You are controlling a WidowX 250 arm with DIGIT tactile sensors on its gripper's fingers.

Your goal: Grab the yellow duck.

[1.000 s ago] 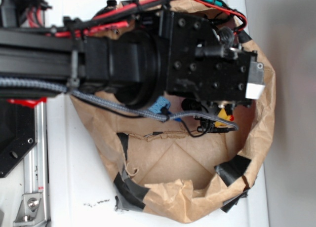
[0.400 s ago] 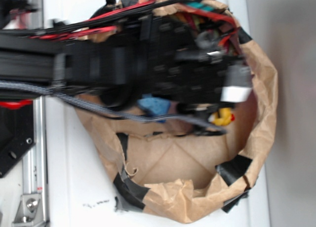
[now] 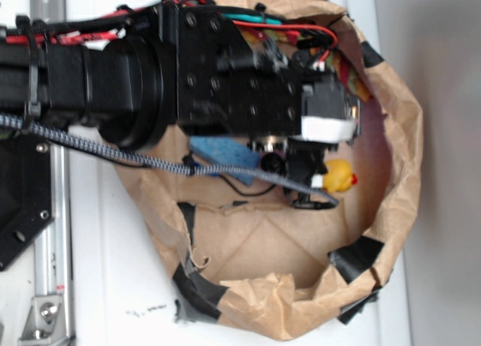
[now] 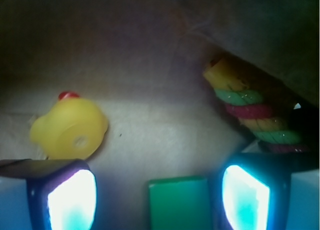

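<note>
2 gripper (image 4: 160, 190) fingers spread apart; yellow duck (image 4: 69, 128) lies outside them.

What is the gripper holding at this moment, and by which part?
Nothing. The gripper is open; only the green block lies between its fingers. The yellow duck lies free on the paper, off to one side beyond one fingertip.

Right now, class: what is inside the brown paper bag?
Visible inside the paper bag: the yellow duck, a blue piece, a twisted rope and a green block. The arm covers much of the bag floor, so anything beneath it is hidden.
</note>
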